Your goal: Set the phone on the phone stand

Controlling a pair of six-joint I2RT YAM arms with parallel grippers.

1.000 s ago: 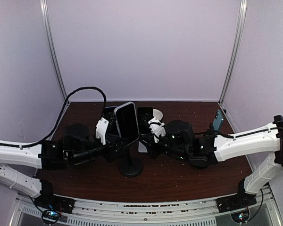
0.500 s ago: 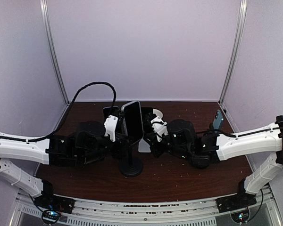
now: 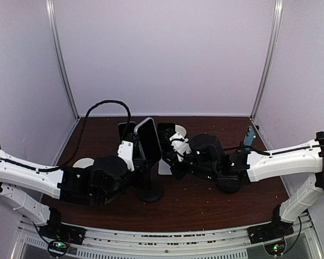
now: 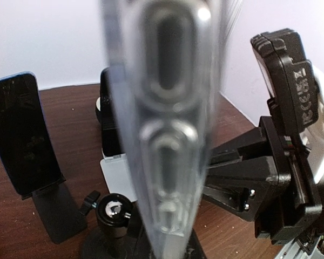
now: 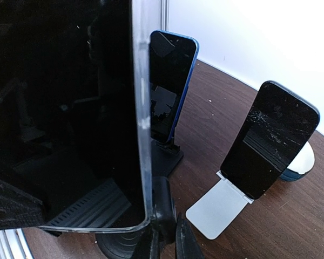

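The left gripper (image 3: pixel 136 155) sits close on the left of the phone stand (image 3: pixel 149 192) and the right gripper (image 3: pixel 167 156) close on its right. How far either gripper's jaws are parted, or whether they grip anything, cannot be told. The phone (image 3: pixel 149 139), in a clear case, stands upright atop the stand between both grippers.

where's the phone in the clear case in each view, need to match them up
top external: the clear-cased phone stands at centre, between the two arms.
left wrist: edge-on and blurred, running down the middle of the picture.
right wrist: its dark screen fills the left half.
shared landmark: the white stand holding a second phone.
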